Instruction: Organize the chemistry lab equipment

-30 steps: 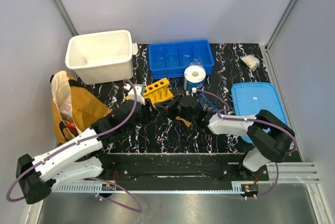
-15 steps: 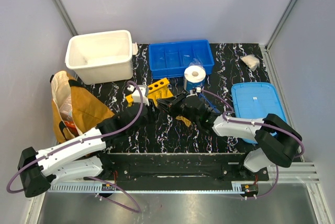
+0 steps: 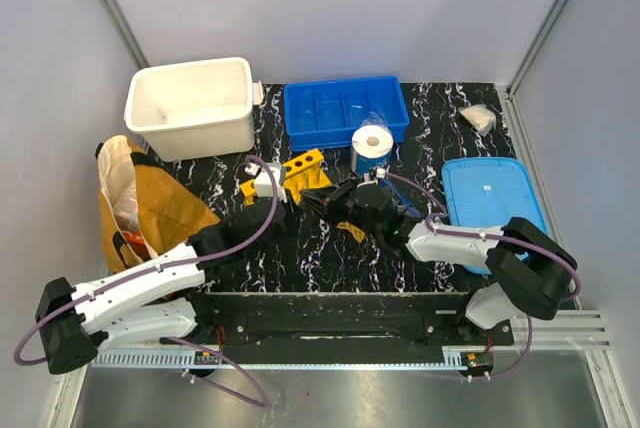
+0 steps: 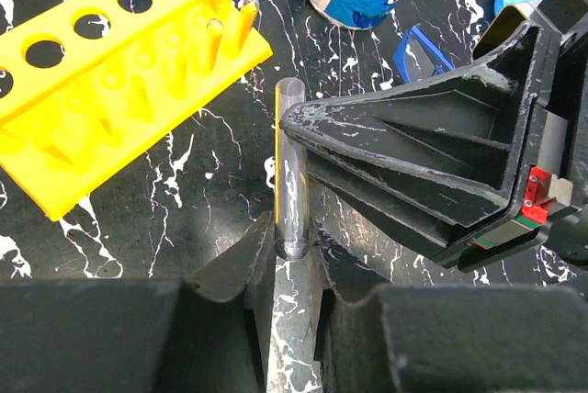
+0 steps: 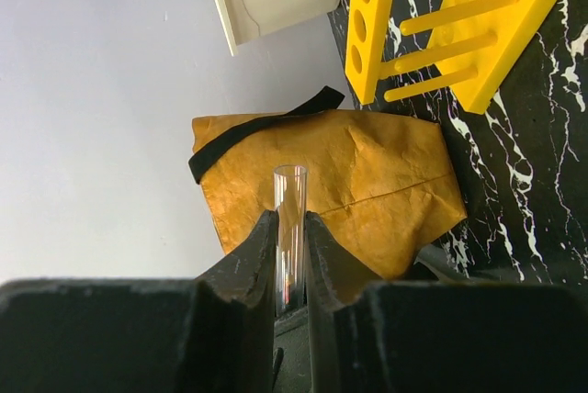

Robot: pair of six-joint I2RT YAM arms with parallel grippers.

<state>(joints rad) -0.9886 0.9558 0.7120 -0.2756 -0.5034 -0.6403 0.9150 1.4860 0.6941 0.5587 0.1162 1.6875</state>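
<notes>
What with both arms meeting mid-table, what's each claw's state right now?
Left claw: closed on the test tube.
Right claw: closed on the same test tube.

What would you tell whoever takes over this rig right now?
Right hand: shut on a clear tube, gripping near its open end.
Left hand: shut on the same tube's rounded bottom end, so both hands hold it at once.
Yellow rack: on the table just beyond the hands; the holes that show are empty.
Done: no tube in the rack yet.
Left: probably one hand lets go and the other puts the tube in the rack.
</notes>
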